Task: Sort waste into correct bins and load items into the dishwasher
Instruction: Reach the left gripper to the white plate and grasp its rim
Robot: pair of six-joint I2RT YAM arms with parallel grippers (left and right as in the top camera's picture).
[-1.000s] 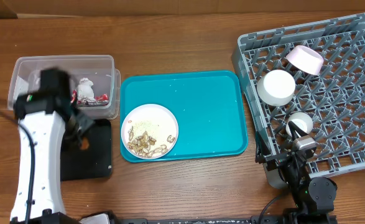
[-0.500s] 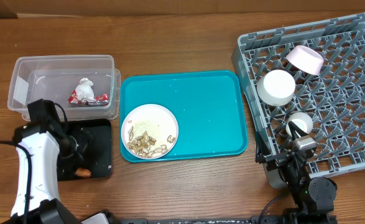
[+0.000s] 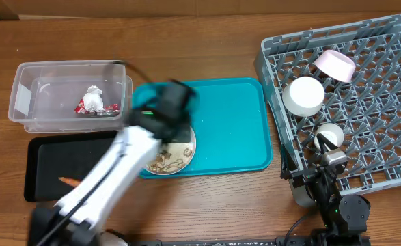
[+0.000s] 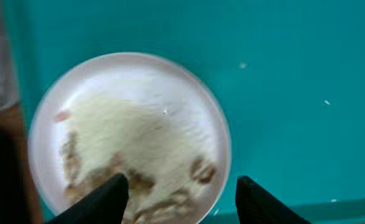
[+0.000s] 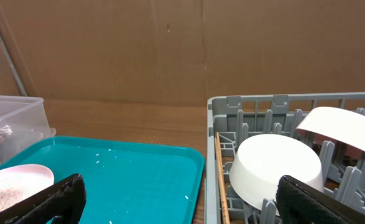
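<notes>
The white plate [image 3: 184, 134] with beige food scraps [image 3: 160, 160] lies on the teal tray [image 3: 231, 123]. My left gripper [image 3: 167, 121] hangs blurred over it. In the left wrist view the open, empty gripper [image 4: 182, 202] straddles the plate's [image 4: 138, 106] near rim above the scraps [image 4: 107, 177]. The foil ball [image 3: 93, 96] and wrapper [image 3: 109, 108] lie in the clear tub [image 3: 22, 78]. The carrot [image 3: 68, 182] lies in the black tray [image 3: 43, 154]. Two white bowls [image 3: 304, 94] [image 3: 335, 63] sit in the grey rack [image 3: 391, 150]. My right gripper [image 3: 325, 156] is open and empty at the rack's front left corner.
In the right wrist view my open gripper [image 5: 191, 205] faces the teal tray [image 5: 138, 174], with a wooden chopstick [image 5: 219, 171] along the rack's [image 5: 216, 109] left edge and a bowl [image 5: 275, 168] behind it. A brown wall stands behind the table.
My left arm let the carrot go into the black tray and swung right, over the plate on the teal tray. The right arm has not moved.
</notes>
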